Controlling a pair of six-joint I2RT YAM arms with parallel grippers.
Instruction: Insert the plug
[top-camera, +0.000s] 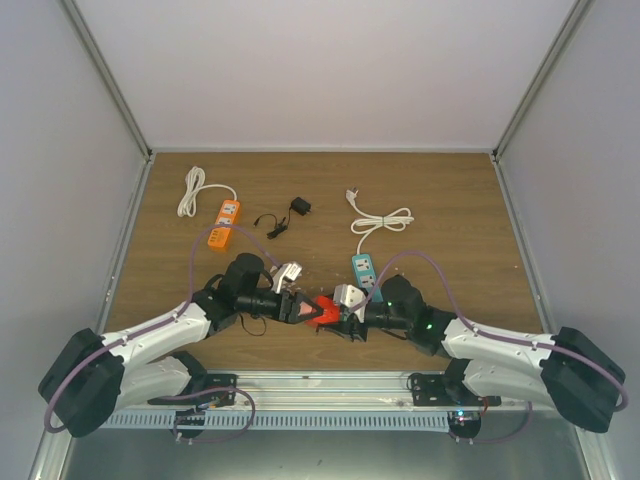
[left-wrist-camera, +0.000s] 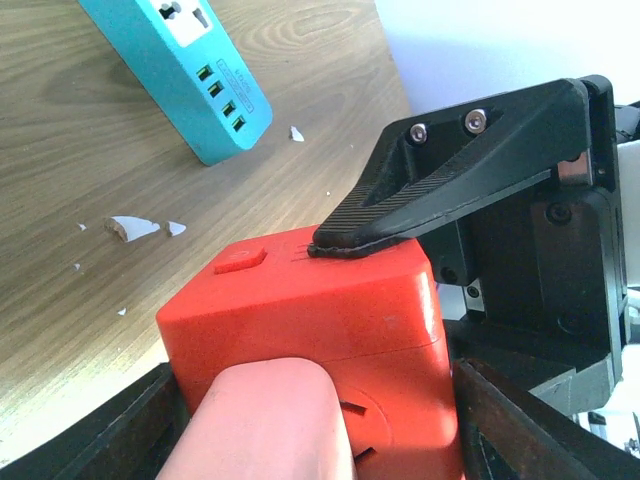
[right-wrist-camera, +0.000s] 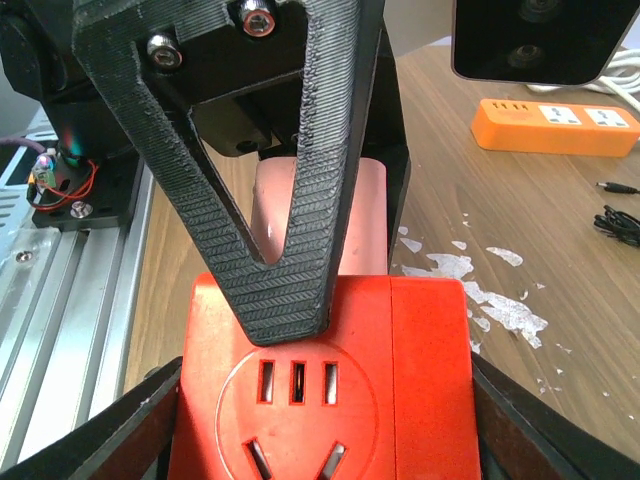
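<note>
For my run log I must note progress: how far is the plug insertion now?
Done: both parts are picked up and brought together. In hand: the right gripper clamps the red socket cube, and the left gripper is closing on it too, past the pink plug. Left: whether the plug is fully seated is hidden; probably a final push, then release.

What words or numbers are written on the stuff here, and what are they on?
No text here is clear enough to read.
Teal power strip: a tiny label beside its small green ports, too blurred to read.
Orange power strip: only tiny marks, too small to read.
Red socket block: no writing shows on the faces in view.
</note>
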